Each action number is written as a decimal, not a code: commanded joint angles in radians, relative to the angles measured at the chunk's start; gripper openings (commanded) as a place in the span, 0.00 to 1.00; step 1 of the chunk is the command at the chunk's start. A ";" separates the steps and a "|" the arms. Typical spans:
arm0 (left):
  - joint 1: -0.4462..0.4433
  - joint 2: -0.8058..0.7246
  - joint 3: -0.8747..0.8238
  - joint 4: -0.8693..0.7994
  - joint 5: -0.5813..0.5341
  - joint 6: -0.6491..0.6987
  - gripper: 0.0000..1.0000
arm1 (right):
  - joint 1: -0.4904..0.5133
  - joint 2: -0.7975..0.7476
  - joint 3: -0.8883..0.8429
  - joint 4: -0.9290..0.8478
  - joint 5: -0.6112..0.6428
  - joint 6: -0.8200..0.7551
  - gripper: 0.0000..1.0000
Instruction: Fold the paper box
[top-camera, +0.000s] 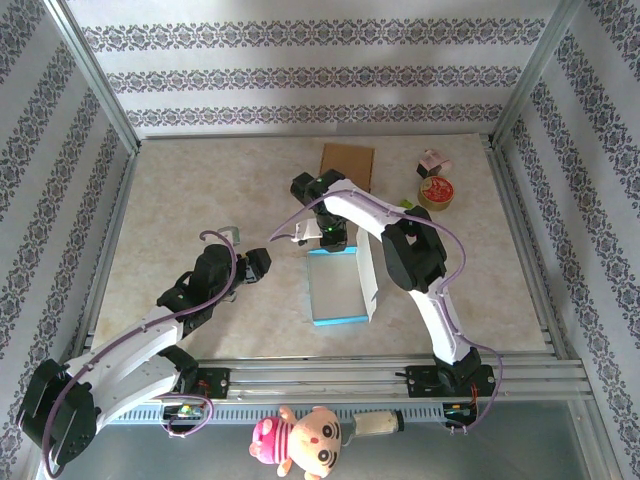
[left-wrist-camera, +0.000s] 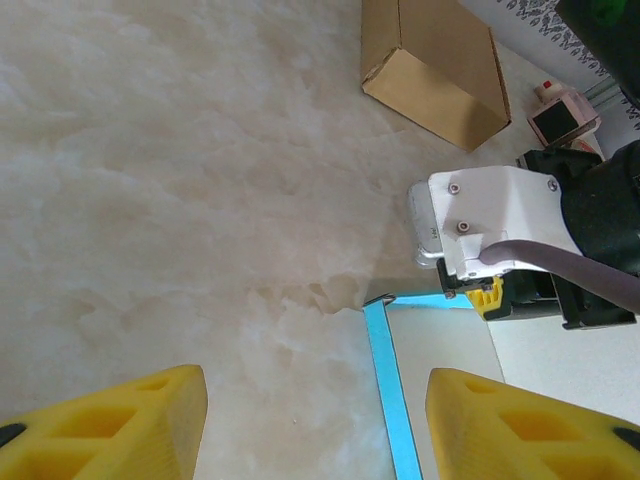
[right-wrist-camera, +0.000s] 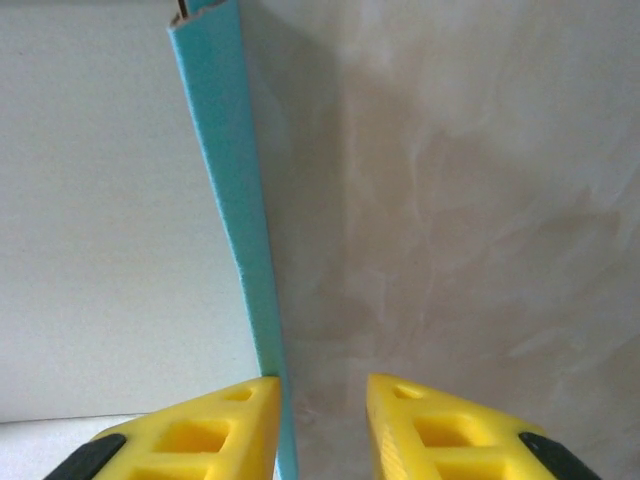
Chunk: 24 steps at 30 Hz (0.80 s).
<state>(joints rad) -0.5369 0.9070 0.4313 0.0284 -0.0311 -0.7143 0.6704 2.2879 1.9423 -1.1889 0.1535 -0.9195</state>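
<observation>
On the table (top-camera: 200, 190), the right claw (right-wrist-camera: 322, 400), narrowly parted, straddles an edge of the paper box (right-wrist-camera: 100, 220).

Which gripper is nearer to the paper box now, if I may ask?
Right. The right gripper sits at the far end of the paper box, fingers right at its blue edge; the left gripper hovers off the box's left side, apart from it.
</observation>
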 joint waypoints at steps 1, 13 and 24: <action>-0.009 -0.020 0.006 -0.015 -0.016 0.015 0.60 | 0.015 -0.037 0.006 -0.026 -0.055 0.002 0.31; -0.009 -0.087 -0.005 -0.057 -0.034 0.015 0.59 | 0.018 -0.026 -0.072 -0.028 -0.158 0.000 0.32; -0.009 -0.143 -0.012 -0.086 -0.068 0.024 0.59 | -0.001 0.043 -0.076 0.083 -0.092 -0.006 0.00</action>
<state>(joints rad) -0.5369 0.7658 0.4294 -0.0265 -0.0792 -0.7105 0.6743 2.2665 1.8950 -1.1271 0.0708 -0.9215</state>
